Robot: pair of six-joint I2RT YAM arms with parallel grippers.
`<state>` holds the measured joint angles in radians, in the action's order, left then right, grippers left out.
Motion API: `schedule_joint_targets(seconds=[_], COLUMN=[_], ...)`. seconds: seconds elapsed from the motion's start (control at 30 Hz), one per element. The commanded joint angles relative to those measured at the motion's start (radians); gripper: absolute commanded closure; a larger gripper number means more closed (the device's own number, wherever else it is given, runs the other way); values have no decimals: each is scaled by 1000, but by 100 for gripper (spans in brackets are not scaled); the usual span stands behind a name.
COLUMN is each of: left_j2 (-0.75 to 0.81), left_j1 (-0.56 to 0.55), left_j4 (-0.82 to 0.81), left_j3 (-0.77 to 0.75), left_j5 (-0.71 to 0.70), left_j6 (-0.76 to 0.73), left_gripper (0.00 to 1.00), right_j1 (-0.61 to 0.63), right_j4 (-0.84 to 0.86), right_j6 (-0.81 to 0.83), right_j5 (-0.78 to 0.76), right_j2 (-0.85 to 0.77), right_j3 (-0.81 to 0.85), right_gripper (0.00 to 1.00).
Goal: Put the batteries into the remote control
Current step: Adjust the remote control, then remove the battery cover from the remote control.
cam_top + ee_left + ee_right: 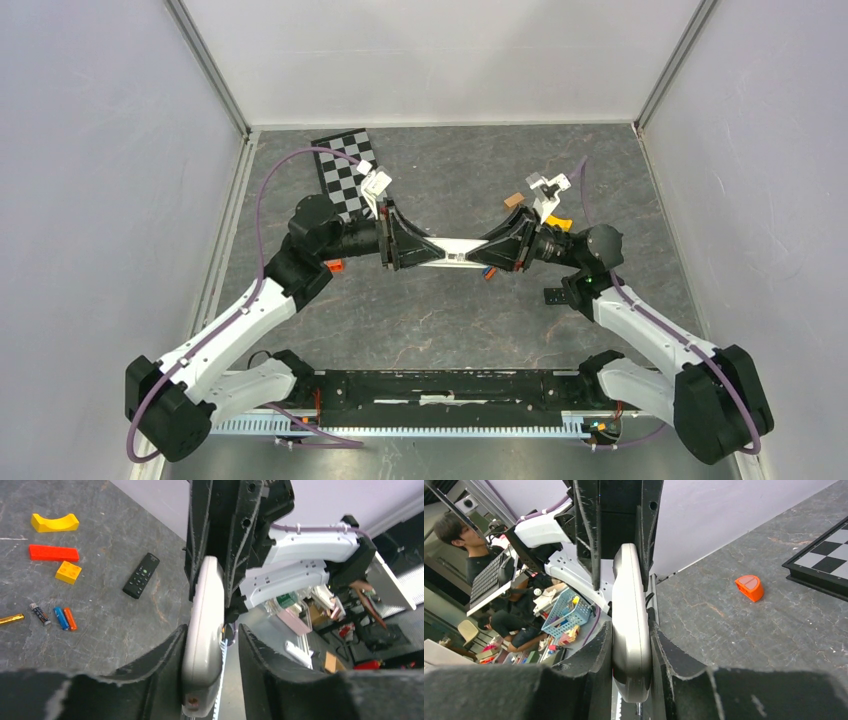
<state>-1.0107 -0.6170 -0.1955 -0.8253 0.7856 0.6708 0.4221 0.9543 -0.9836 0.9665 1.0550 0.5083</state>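
A slim grey-white remote [452,252] hangs above the table between my two grippers. My right gripper [630,630] is shut on one end of it [629,625]. My left gripper [210,635] is open around the other end [202,630]: one finger touches the remote and the other stands apart from it. In the left wrist view the batteries lie loose on the table: a gold one [11,618], a dark one [40,614], a blue one [61,618] and an orange one [70,619]. A small black remote [141,575] lies beyond them.
A yellow arch block [55,522], a red bar [53,553] and a yellow brick [69,572] lie near the batteries. A checkerboard [345,175] sits at the back left. An orange wedge [749,587] lies beside it. Grey walls enclose the table.
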Motion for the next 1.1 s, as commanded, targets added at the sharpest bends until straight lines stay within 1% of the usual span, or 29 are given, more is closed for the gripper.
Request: schedule_joint_targets(seconds=[0.0, 0.03, 0.1, 0.17, 0.27, 0.3, 0.37, 0.4, 0.47, 0.5, 0.53, 0.63, 0.67, 0.73, 0.77, 0.8, 0.83, 0.87, 0.9, 0.93, 0.97, 1.03, 1.07], left_j2=[-4, -4, -7, -14, -24, -24, -17, -13, -2, 3, 8, 11, 12, 14, 14, 10, 3, -5, -17, -26, -40, -63, -82], left_j1=[6, 7, 6, 6, 6, 6, 8, 8, 15, 17, 18, 18, 18, 18, 20, 20, 20, 21, 21, 22, 24, 27, 29], left_j4=[-61, -55, -34, 0, 18, 18, 19, 21, 48, 63, 67, 50, 51, 81, 111, 143, 186, 238, 276, 302, 310, 294, 277], left_j3=[4, 7, 10, 10, 13, 16, 21, 22, 14, 8, 5, 5, 7, 13, 13, 14, 12, 12, 15, 23, 36, 74, 93], left_j5=[-28, -27, -25, -27, -19, -16, -13, -10, -2, 2, 9, 33, 26, -12, -43, -72, -113, -150, -190, -225, -250, -281, -297], left_j6=[70, 65, 52, 35, 29, 29, 24, 21, 2, -12, -20, -17, -17, -29, -39, -48, -56, -65, -67, -62, -48, -5, 27], left_gripper=[62, 67, 72, 71, 63, 62, 62, 64, 65, 68, 75, 97, 98, 98, 98, 98, 98, 98, 98, 98, 98, 98, 98], right_j1=[5, 6, 4, 4, 7, 4, 5, 4, 4, 5, 3, 5, 5, 4, 4, 5, 4, 4, 5, 4, 6, 8, 11], right_j4=[32, 11, -16, -12, -9, -8, -4, -2, -1, 5, 14, 16, 10, -36, -111, -195, -313, -422, -528, -604, -650, -675, -678], right_j6=[-55, -51, -47, -56, -66, -69, -76, -83, -95, -100, -108, -114, -106, -63, -13, 44, 124, 198, 272, 309, 339, 349, 339], right_j5=[-30, -38, -48, -52, -59, -62, -66, -69, -67, -66, -68, -69, -71, -94, -120, -153, -210, -267, -338, -403, -448, -499, -521], right_j2=[17, 21, 32, 45, 59, 63, 69, 71, 82, 86, 89, 100, 103, 101, 93, 86, 73, 64, 55, 48, 42, 34, 29], right_j3=[40, 44, 48, 47, 46, 44, 40, 38, 39, 39, 38, 39, 39, 38, 41, 47, 60, 73, 87, 90, 89, 67, 49], right_gripper=[100, 100, 100, 100, 100, 100, 100, 100, 100, 100, 100, 99, 91, 61, 43, 31, 21, 17, 15, 16, 17, 25, 31])
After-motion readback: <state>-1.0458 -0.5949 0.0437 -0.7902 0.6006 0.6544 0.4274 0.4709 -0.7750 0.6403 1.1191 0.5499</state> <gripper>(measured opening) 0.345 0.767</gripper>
